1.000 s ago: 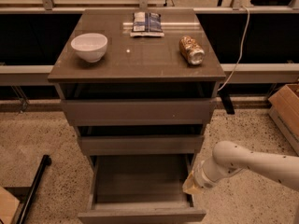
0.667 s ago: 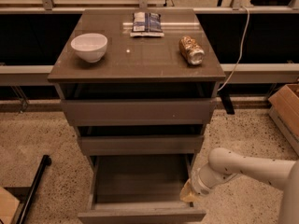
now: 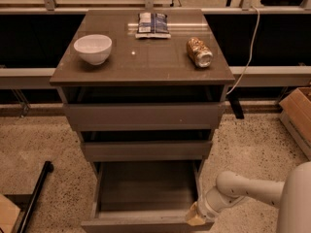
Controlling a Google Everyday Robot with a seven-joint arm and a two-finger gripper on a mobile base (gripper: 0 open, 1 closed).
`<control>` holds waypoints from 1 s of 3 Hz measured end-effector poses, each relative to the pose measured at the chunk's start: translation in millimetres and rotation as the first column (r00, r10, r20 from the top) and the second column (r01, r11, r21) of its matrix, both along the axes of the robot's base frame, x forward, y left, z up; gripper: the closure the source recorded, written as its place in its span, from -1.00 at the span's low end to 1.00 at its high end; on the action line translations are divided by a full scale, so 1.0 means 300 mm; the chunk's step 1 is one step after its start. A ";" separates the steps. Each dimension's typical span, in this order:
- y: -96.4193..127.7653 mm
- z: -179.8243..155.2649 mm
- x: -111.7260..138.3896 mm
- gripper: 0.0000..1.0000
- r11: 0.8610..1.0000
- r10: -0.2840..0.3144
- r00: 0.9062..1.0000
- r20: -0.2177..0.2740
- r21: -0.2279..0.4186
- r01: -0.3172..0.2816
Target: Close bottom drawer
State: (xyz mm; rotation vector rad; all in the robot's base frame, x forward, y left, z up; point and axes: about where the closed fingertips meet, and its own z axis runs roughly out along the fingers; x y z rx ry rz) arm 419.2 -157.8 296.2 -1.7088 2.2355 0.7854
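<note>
Touching open bottom drawer [image 3: 146,191] at front-right corner: tool [image 3: 195,218]; bowl [image 3: 93,48], can [image 3: 199,52] above.

The white, tan-tipped gripper [image 3: 194,216] has come down from beside the right wall of the open grey-brown bottom drawer [image 3: 146,191] to the right end of its front panel.

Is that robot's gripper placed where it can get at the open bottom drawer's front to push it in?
Probably yes: the gripper sits at the front corner of the bottom drawer, with nothing visible between them.
</note>
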 end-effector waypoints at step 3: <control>0.022 -0.293 -0.081 1.00 0.978 -0.182 0.975 -0.125 0.084 0.193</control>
